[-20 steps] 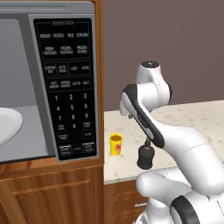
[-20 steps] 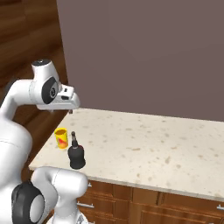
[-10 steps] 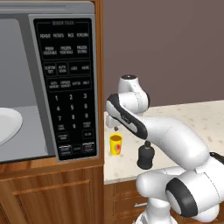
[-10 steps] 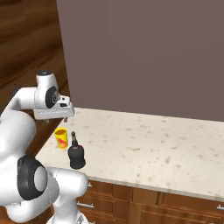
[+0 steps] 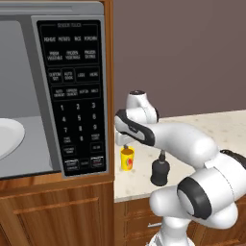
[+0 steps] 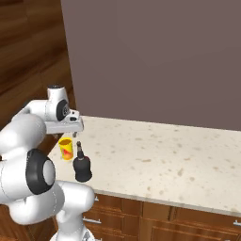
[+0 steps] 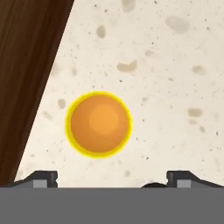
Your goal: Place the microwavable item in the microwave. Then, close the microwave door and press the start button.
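The small yellow cup (image 5: 127, 158) with a red mark stands upright on the counter beside the microwave (image 5: 29, 96), whose grey interior and white plate (image 5: 7, 139) lie open to view. The microwave door is out of view. My gripper (image 5: 124, 145) hangs just above the cup, pointing down. In the hand view the cup (image 7: 99, 124) shows from above, orange inside, slightly left of centre between the two fingertips (image 7: 43, 177). The gripper (image 7: 113, 179) is open, holding nothing. From the right, the cup (image 6: 66, 148) sits below the gripper (image 6: 75, 133).
A black round-bodied bottle (image 5: 159, 170) stands on the counter close to the cup's right, also seen as bottle (image 6: 82, 167). The black keypad panel (image 5: 77, 96) and a wooden side wall (image 7: 26, 65) flank the cup. Speckled countertop (image 6: 164, 160) stretches to the right.
The arm has swung left and lowered, bringing the hand from a little right of the cup to directly over the yellow cup. Cup and bottle have not moved.
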